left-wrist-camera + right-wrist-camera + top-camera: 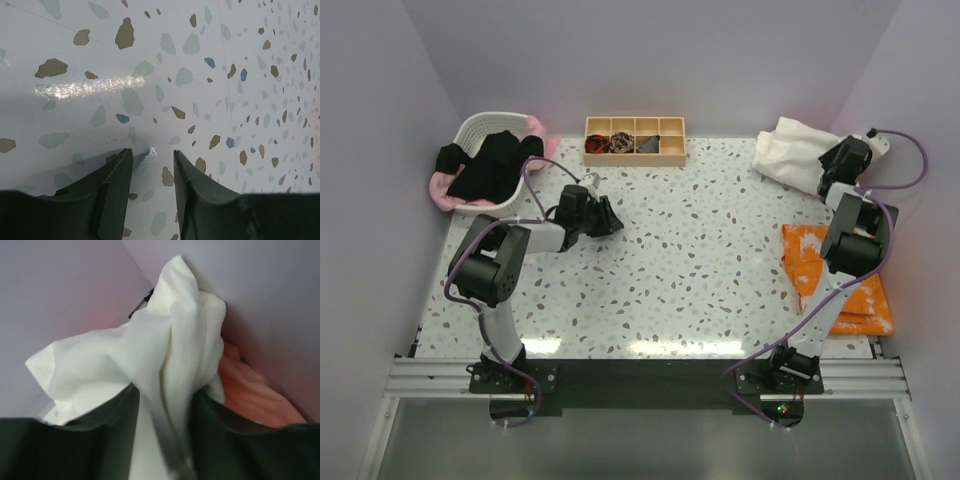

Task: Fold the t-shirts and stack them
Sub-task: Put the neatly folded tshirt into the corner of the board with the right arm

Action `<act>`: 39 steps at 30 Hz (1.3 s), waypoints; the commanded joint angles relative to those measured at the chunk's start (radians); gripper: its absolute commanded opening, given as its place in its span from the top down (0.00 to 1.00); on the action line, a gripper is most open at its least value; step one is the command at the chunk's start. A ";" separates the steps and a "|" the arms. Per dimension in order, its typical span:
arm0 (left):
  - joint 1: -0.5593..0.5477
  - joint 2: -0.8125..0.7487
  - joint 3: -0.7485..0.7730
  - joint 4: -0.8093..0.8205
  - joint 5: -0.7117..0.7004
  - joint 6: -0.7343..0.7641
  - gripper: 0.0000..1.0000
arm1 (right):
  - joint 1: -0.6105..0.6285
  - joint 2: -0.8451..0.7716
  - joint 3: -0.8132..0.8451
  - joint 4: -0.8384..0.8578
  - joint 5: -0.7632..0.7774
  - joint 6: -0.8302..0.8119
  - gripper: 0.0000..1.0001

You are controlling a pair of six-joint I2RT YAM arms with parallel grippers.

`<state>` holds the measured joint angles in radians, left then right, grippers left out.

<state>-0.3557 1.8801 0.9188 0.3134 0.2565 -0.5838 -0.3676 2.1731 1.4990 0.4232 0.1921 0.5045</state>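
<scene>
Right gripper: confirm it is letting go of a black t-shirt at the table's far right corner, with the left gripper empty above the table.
Wrong colour: the right wrist view shows the right gripper letting go of a cream-white t-shirt, not black. The rest stands: far right corner, left gripper empty above the table.

Overall light: bright, even and diffuse, falling from above; the walls carry a faint lilac cast.
Top view: sharp across the worktop (700, 260); a pale strip of glare runs along its near edge; short, soft shadows lie beneath the arms.
Left wrist view: speckles crisp; a white streak of glare at upper left; the left hand (152, 160) casts a soft grey shadow just ahead of its fingers.
Right wrist view: dimmer; the right hand (162, 400) is dark and blurred at the bottom edge; the cream-white t-shirt (170, 345) is soft-focused, its folds shaded grey; the salmon-pink cloth (255, 395) is out of focus.
</scene>
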 commanded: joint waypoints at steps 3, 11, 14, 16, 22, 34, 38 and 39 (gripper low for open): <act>-0.008 0.007 0.017 0.007 0.018 -0.002 0.57 | -0.017 -0.098 0.010 0.056 -0.129 0.009 0.01; -0.009 -0.065 -0.023 0.006 -0.002 -0.004 0.57 | 0.016 -0.183 -0.089 0.038 -0.292 0.033 0.01; -0.023 -0.133 -0.041 -0.031 -0.063 0.021 0.57 | 0.047 -0.301 -0.183 0.022 -0.232 -0.036 0.01; -0.034 -0.194 -0.052 -0.079 -0.126 0.047 0.56 | 0.058 -0.370 -0.290 0.011 -0.110 -0.079 0.01; -0.035 -0.343 -0.081 -0.146 -0.206 0.087 0.55 | 0.061 -0.636 -0.532 0.009 0.021 -0.149 0.01; -0.042 -0.553 -0.095 -0.255 -0.316 0.117 0.50 | 0.322 -0.814 -0.640 -0.341 -0.333 -0.208 0.01; -0.075 -0.645 -0.101 -0.283 -0.413 0.133 0.50 | 0.450 -0.855 -0.632 -0.481 -0.286 -0.244 0.01; -0.081 -0.660 -0.098 -0.290 -0.433 0.131 0.50 | 0.469 -0.871 -0.640 -0.498 -0.284 -0.254 0.01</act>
<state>-0.4053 1.3071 0.8097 0.0444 -0.0612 -0.4892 0.0341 1.3979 0.8658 0.0891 -0.0944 0.3161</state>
